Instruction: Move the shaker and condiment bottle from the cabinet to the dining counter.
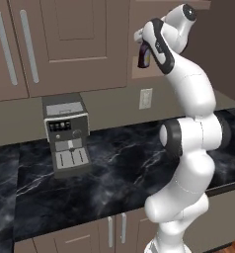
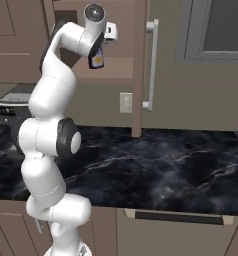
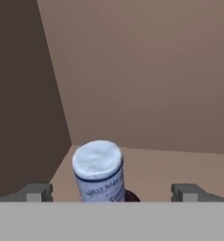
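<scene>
The condiment bottle (image 3: 99, 172) stands on the floor of the open cabinet (image 3: 147, 84), close to its left wall. I look down on its pale cap and label. My gripper (image 3: 113, 192) is open, one fingertip (image 3: 36, 192) on each side of the bottle and clear of it. From the base views the dark red-brown bottle (image 1: 144, 57) (image 2: 96, 60) shows just under the raised hand, on the cabinet's shelf (image 2: 118, 69). The shaker is hidden. The dining counter is out of view.
The cabinet's door (image 2: 139, 65) stands open edge-on, with its long silver handle (image 2: 151, 65) right of the hand. Below runs a black marble worktop (image 1: 119, 168) with a grey coffee machine (image 1: 67, 133) at the left. A wall outlet (image 1: 145, 99) sits under the cabinet.
</scene>
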